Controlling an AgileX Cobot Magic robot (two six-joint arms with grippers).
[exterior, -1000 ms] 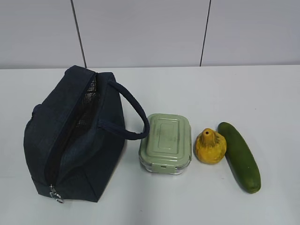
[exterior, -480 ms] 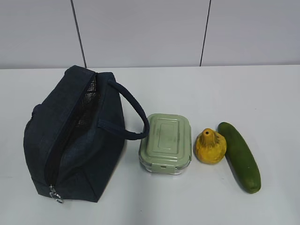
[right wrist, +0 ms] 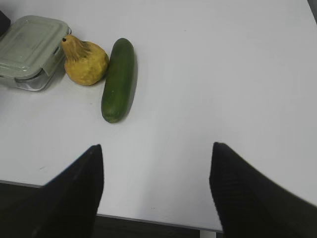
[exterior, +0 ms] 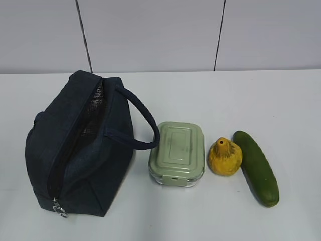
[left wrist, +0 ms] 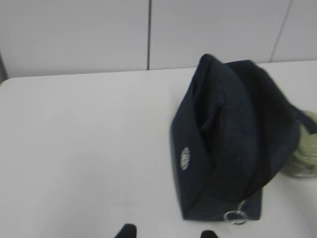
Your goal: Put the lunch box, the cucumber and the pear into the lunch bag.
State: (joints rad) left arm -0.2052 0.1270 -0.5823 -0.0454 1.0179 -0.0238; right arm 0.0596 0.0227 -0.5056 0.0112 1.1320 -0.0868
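Navy fabric lunch bag (exterior: 80,145) lies unzipped at counter (exterior: 210,95) left; lunch box (exterior: 177,153), pear (exterior: 225,156) and cucumber (exterior: 256,167) are lined up beside it, untouched. Right claw (right wrist: 156,191) is spread wide, empty; left claw (left wrist: 166,233) appears parted. No item is packed; a first grasp is judged next.

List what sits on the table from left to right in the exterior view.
lunch bag → lunch box → pear → cucumber
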